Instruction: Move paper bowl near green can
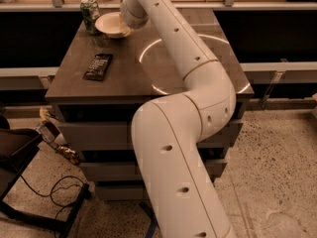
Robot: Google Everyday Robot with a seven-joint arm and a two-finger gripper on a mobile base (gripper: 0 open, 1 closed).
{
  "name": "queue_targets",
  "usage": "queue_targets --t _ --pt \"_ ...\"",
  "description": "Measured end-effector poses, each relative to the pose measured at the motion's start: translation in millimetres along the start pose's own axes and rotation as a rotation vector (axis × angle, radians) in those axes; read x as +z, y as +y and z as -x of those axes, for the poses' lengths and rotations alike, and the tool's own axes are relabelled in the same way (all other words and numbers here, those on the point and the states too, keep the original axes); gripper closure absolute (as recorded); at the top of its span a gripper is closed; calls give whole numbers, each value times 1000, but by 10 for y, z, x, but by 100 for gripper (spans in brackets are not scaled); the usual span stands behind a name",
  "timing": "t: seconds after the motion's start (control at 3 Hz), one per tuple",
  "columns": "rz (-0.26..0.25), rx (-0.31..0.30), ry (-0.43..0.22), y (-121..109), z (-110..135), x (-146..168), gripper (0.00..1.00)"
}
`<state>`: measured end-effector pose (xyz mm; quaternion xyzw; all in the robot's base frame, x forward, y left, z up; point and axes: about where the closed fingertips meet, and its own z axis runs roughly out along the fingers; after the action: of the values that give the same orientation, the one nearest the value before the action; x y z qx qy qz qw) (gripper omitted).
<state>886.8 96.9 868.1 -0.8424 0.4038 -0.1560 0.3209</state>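
Observation:
The white paper bowl (110, 24) sits at the far left of the dark table top (124, 68), just right of the upright green can (90, 15), nearly touching it. My white arm reaches up across the table. My gripper (126, 23) is at the bowl's right rim, mostly hidden behind the wrist.
A flat dark snack bar wrapper (98, 66) lies on the table's left front part. A counter edge with metal posts runs behind the table. Drawers sit below the table top. A dark chair base and cables lie on the floor at the lower left.

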Motion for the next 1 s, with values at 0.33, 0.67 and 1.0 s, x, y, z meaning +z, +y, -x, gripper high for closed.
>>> queue_targets --t 0.33,0.67,1.0 --pt "46 -22 10 82 32 104 100" --pt "103 -22 44 239 -53 205 100" --pt "106 -22 44 239 -51 196 74"
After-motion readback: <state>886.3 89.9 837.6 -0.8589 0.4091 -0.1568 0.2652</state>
